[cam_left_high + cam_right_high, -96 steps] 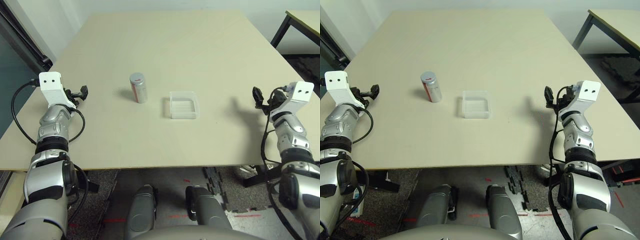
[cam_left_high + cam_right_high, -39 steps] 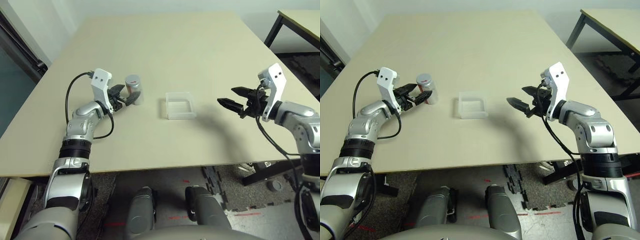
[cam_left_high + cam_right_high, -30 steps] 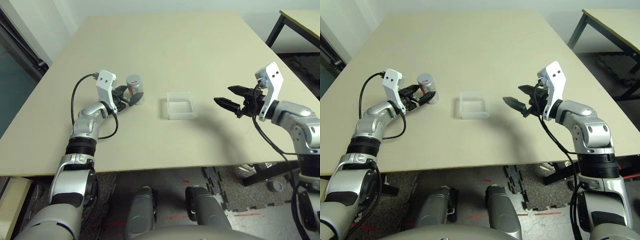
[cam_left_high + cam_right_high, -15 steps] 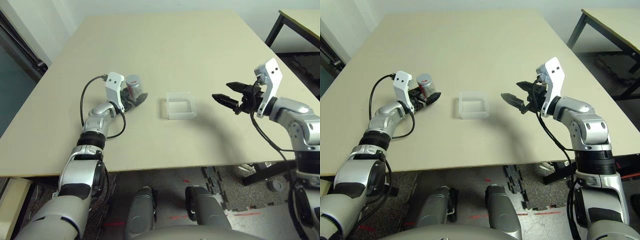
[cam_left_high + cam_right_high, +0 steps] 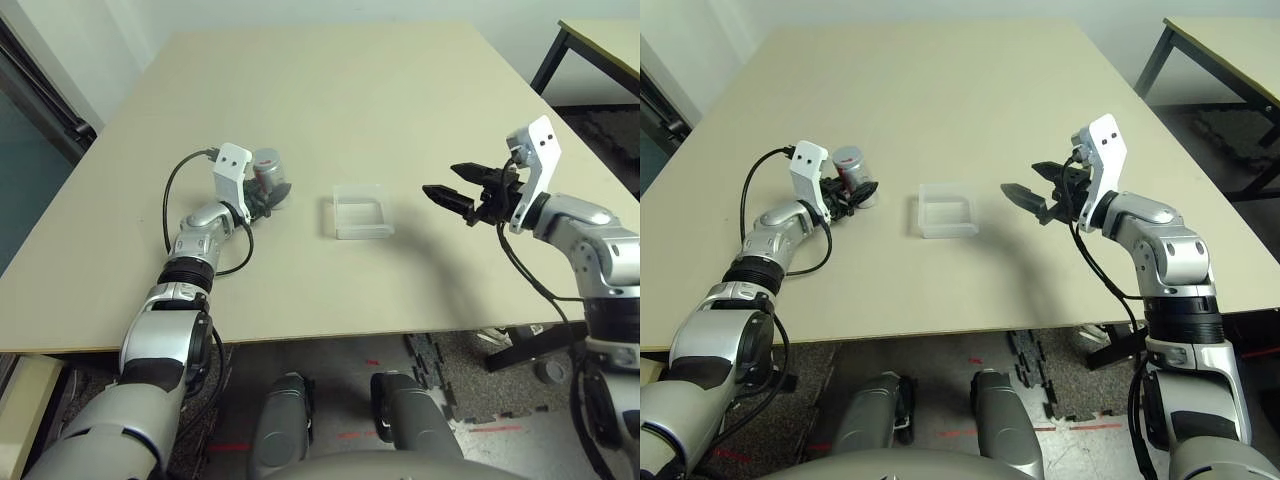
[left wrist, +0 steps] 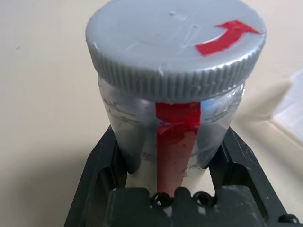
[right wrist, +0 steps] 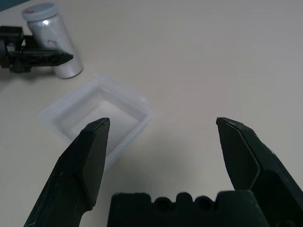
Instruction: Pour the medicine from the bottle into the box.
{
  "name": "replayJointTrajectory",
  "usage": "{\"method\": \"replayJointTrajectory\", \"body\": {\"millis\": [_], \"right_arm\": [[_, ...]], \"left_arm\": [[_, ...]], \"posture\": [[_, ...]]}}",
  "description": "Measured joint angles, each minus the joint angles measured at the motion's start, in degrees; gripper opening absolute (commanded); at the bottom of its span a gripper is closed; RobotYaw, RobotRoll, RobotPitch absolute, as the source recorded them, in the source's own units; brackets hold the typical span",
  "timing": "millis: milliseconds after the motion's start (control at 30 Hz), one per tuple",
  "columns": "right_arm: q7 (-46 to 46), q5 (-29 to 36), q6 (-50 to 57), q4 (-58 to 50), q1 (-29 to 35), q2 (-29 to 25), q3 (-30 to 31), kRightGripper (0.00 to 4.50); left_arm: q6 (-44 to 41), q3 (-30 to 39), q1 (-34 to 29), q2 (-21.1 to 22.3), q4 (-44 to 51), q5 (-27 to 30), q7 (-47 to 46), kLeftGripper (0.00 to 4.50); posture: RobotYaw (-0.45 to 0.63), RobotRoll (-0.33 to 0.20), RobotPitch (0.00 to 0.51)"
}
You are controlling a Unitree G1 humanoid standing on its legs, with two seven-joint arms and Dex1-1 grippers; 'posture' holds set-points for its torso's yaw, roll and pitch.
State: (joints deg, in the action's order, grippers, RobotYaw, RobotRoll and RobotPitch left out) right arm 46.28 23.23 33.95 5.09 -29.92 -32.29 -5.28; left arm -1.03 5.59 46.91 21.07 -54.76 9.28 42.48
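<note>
With the two black fingers (image 6: 241, 163) of the left gripper (image 6: 170, 135) closed on opposite flanks of the small silvery-grey cylindrical bottle with the red label (image 6: 177, 118), had a pinch below the ribbed round grey cap (image 6: 175, 42). Found the bottle standing on the pale table (image 5: 260, 290), long axis close to upright and so running across the line of the fingers, cap uppermost and clear of the pinch. Reached it from the robot's left and near side; held it within the left gripper, plainly the nearer of the two.

Just beyond, to the bottle's right and a little closer to the robot's body, saw the shallow clear plastic box (image 5: 363, 234), flat and open-topped. Farther right, past the box, saw the right gripper (image 7: 163, 120), fingers spread wide around nothing, tips aimed leftward, well apart from the cap.

Judged the coming move to turn on that upright axis: likely to need a lift straight up, then a rightward carry to bring the cap between the right fingers for twisting off. Risked a slip or a tilt with a grip so low on smooth sides.
</note>
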Motion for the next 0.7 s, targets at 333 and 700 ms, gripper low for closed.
{"method": "replayJointTrajectory", "body": {"millis": [333, 700], "right_arm": [[10.33, 1.34, 2.04, -1.05, -4.64, -3.08, 4.1, 4.5], [11.43, 5.0, 9.48, -7.02, -14.74, -0.72, 6.73, 4.5]], "left_arm": [[-14.01, -2.62, -1.22, 7.03, 22.66, 3.37, 15.4, 2.5], [-24.36, -8.72, -2.42, 8.23, 33.75, 5.18, 21.24, 2.5]], "posture": [[0.07, 0.0, 0.085], [0.06, 0.0, 0.08]]}}
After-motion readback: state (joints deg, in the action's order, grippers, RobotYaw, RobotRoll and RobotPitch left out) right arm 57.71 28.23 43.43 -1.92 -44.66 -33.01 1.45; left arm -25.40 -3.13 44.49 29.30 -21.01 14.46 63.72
